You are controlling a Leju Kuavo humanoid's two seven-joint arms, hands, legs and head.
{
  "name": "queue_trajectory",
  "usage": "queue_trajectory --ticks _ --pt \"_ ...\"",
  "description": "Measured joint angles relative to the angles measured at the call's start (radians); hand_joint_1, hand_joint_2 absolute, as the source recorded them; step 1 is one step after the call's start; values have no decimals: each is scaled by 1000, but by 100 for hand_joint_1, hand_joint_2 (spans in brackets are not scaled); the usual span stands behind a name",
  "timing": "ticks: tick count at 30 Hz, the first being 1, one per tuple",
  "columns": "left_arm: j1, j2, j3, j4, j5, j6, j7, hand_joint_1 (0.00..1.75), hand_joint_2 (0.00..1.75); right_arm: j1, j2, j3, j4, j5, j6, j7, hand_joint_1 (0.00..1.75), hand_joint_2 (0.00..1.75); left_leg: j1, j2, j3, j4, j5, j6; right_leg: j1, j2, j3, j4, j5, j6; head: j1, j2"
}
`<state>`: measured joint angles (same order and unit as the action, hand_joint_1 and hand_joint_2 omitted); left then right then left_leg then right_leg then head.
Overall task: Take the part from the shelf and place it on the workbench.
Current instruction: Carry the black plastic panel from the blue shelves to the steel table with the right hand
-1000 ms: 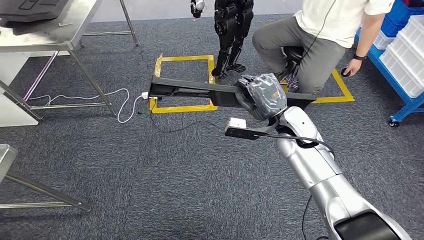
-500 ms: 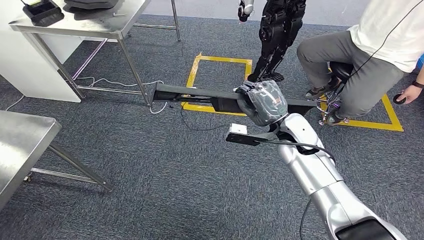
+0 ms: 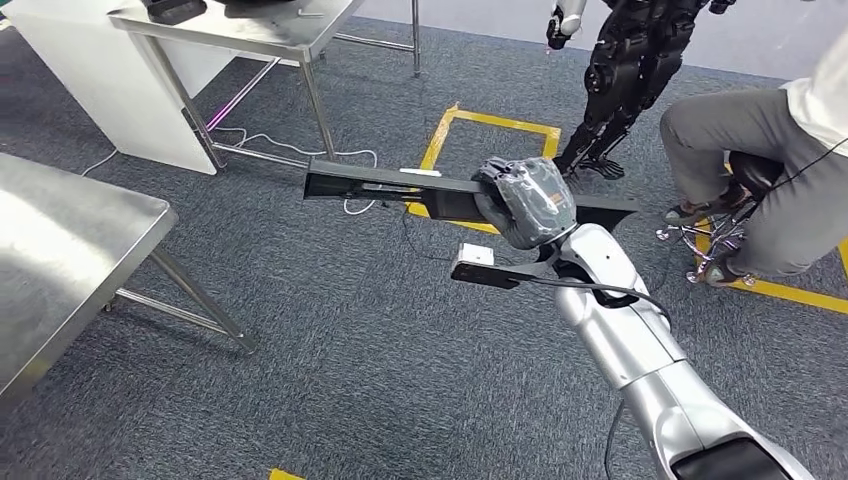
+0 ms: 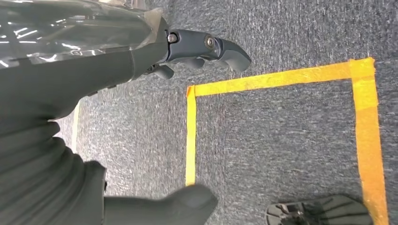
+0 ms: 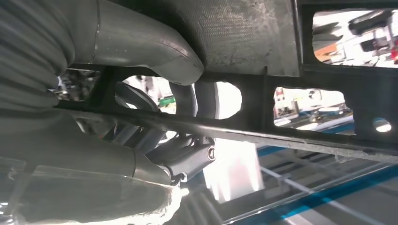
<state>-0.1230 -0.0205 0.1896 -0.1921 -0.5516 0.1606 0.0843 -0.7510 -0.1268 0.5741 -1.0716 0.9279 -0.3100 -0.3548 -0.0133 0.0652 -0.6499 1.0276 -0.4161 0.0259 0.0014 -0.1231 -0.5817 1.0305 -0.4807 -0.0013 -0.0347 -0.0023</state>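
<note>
Item: long black part [image 3: 400, 188], carried level in mid-air above the carpet, my right hand [image 3: 528, 200] wrapped round its middle. Left hand [image 4: 197, 51] empty, fingers loose. Handling: keep it level; steel workbench [image 3: 70, 250] corner lies near.

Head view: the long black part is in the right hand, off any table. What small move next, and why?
Probably keep turning left toward the steel workbench. The right hand grips the long black part over carpet, and the bench's bare top sits at the robot's left, not yet under the part.
</note>
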Motion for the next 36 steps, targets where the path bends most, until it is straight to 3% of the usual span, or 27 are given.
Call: queue_trajectory --ticks 1,2,3,6,8,9,11,12,14,16,17,19,21,23,24,25,27,29,30,32,34,36 --pt "0 1 0 0 -1 0 0 0 175 0 2 0 -1 2 0 0 175 175 1 -13 5 -7 3 6 1 -9 2 -2 -3 5 0 0" --pt "1 1 0 0 -1 0 0 0 175 1 2 0 -3 4 0 0 175 175 3 -25 12 -16 7 11 1 -3 4 1 -8 9 1 0" --pt "0 1 0 0 -2 0 0 0 175 0 3 -1 -4 6 0 0 175 175 7 -37 22 -26 12 17 0 19 -1 21 -19 10 2 0" --pt "-10 -2 0 0 -3 0 0 0 175 1 -3 -2 -5 11 3 0 175 175 14 -79 33 -37 19 26 -7 104 -77 186 -81 4 7 0" --pt "-12 -4 0 0 -3 0 0 0 175 8 -8 -2 -3 13 5 0 175 175 14 -114 34 -37 18 25 -11 116 -124 257 -93 10 8 0" --pt "-11 -5 0 0 -3 0 0 0 175 9 -10 -2 -3 14 5 0 175 175 15 -131 34 -35 17 24 -12 118 -123 239 -76 18 8 0" --pt "-8 -7 0 0 -3 0 1 0 175 8 -11 -2 -2 15 5 0 175 175 17 -161 33 -28 13 18 -19 140 -76 115 -16 37 8 0" --pt "-8 -7 0 0 -3 0 1 0 175 7 -11 -2 -2 15 5 0 175 175 17 -175 30 -22 10 12 -22 155 -48 54 9 40 8 0" --pt "-8 -7 0 0 -3 0 2 0 175 6 -11 -2 -2 15 5 0 175 175 18 -195 22 -14 7 0 -22 172 -22 0 29 34 8 0" --pt "-3 -7 0 0 -3 0 2 0 175 6 -8 -2 -2 15 5 1 175 175 21 -211 16 -15 8 -10 -20 156 -20 0 31 20 8 0" --pt "0 -7 0 0 -3 0 2 0 175 5 -6 -2 -2 16 5 1 175 175 21 -204 13 -11 5 -15 -21 146 -19 -2 32 14 8 0" --pt "1 -7 0 1 -3 0 2 0 175 1 -2 -2 -3 16 5 1 175 175 19 -153 -14 43 -26 -24 -24 127 -15 -6 33 2 2 0" --pt "-2 -6 0 1 -4 1 2 0 175 0 -2 -2 -3 16 6 1 175 175 20 -95 -75 163 -81 -32 -19 106 -12 -7 30 -7 -4 0" --pt "-2 -7 0 1 -4 3 2 0 175 1 -3 -2 -2 16 7 1 175 175 23 -77 -126 252 -105 -35 -15 81 -11 -7 26 -13 -4 0" --pt "-1 -8 0 1 -5 4 3 0 175 1 -3 -2 -2 17 7 0 175 175 24 -73 -127 249 -93 -34 -13 70 -10 -7 24 -15 -4 0" --pt "0 -9 0 1 -6 5 3 0 175 1 -2 -2 -1 17 7 0 175 175 24 -66 -108 209 -66 -31 -12 58 -8 -7 22 -16 -4 0" --pt "-2 -8 0 0 -7 7 3 0 175 1 -1 -3 -2 17 7 -1 175 175 16 -25 -38 78 -8 -18 -7 35 -1 -6 17 -13 -4 0" --pt "-6 -7 0 0 -10 9 3 0 175 -1 -2 -4 -2 17 7 -1 175 175 5 4 4 -1 12 -5 -1 14 5 -7 10 -5 -3 0" --pt "-6 -7 0 0 -11 9 3 0 175 -2 -1 -4 -2 18 7 -1 175 175 1 2 6 -8 9 -2 0 4 7 -8 7 -1 -2 0" --pt "-5 -7 0 0 -13 9 3 0 175 -3 2 -3 -2 18 7 -1 175 175 5 -24 11 -17 13 6 2 -11 12 -9 1 8 -3 0" --pt "-5 -8 0 1 -13 10 4 0 175 -6 3 -5 -4 17 7 -1 175 175 12 -49 25 -33 21 15 2 31 -2 33 -22 13 0 0" --pt "-9 -10 0 1 -14 10 4 0 175 -4 -1 -5 -3 17 7 -1 175 175 16 -77 31 -39 26 21 -3 95 -58 153 -70 9 5 0"
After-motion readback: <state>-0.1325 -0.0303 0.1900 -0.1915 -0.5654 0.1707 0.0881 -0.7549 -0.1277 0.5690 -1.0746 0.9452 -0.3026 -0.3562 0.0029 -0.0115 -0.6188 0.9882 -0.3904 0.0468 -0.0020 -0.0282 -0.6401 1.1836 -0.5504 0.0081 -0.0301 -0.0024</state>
